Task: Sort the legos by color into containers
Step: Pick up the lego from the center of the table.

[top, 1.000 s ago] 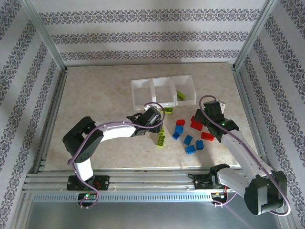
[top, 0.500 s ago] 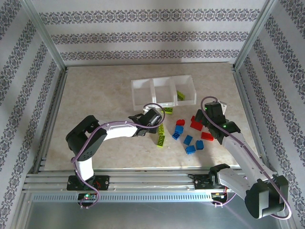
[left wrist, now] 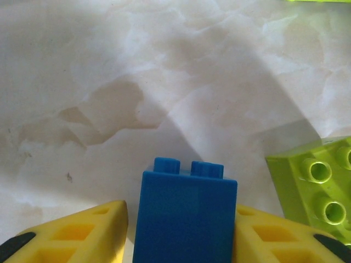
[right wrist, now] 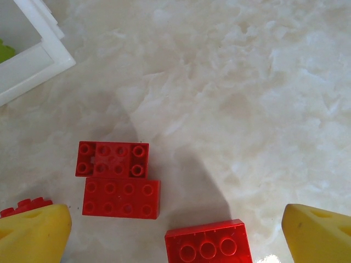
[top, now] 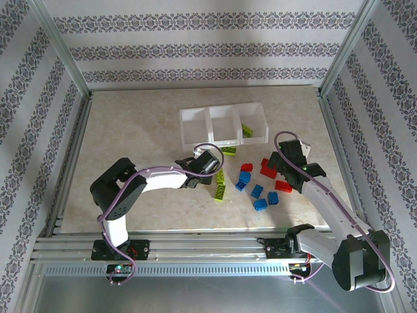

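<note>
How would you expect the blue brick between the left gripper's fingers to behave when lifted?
The blue brick looks like rigid moulded plastic, so it should keep its shape. Its smooth flat sides could slip between the yellow fingers. Being small, it is probably light.

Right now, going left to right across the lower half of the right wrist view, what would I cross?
Yellow finger → pair of red legos lying together → single red lego → other yellow finger.
</note>
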`<action>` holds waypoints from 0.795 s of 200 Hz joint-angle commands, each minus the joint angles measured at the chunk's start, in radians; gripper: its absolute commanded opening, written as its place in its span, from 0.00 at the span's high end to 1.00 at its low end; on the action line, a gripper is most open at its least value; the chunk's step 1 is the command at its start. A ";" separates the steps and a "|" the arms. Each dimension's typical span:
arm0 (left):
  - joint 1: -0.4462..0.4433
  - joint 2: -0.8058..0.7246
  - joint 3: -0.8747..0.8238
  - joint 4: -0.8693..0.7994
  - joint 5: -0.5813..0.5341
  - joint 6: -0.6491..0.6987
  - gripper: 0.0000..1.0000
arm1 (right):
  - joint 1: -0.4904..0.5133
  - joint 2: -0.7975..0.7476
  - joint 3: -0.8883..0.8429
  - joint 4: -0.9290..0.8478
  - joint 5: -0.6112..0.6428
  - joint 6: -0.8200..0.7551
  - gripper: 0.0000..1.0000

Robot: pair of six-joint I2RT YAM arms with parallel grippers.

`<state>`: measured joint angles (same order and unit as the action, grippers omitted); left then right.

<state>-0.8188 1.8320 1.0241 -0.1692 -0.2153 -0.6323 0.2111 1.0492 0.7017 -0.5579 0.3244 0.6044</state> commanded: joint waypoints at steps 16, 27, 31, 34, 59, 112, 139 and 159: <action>0.013 0.019 0.030 -0.032 -0.023 0.027 0.66 | -0.015 -0.012 0.004 -0.027 -0.008 0.017 0.02; 0.014 0.015 0.036 -0.040 -0.025 0.033 0.70 | -0.019 -0.014 0.004 -0.030 -0.008 0.017 0.02; 0.014 0.014 0.037 -0.044 -0.028 0.035 0.72 | -0.020 -0.015 0.004 -0.030 -0.010 0.017 0.02; 0.014 0.010 0.036 -0.046 -0.029 0.037 0.72 | -0.023 -0.016 0.003 -0.030 -0.010 0.017 0.02; 0.017 -0.030 0.039 -0.057 -0.059 0.054 0.73 | -0.031 -0.019 -0.001 -0.030 -0.014 0.020 0.02; 0.103 -0.100 0.099 -0.078 -0.093 0.134 0.74 | -0.035 -0.023 -0.005 -0.032 -0.021 0.026 0.02; 0.157 -0.082 0.169 -0.066 -0.083 0.178 0.74 | -0.036 -0.033 -0.005 -0.036 -0.022 0.032 0.02; 0.194 -0.037 0.242 -0.061 -0.076 0.207 0.74 | -0.038 -0.041 -0.001 -0.038 -0.027 0.035 0.02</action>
<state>-0.6621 1.7607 1.1831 -0.2176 -0.2749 -0.4942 0.1848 1.0302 0.7017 -0.5751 0.3031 0.6216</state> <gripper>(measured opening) 0.319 0.984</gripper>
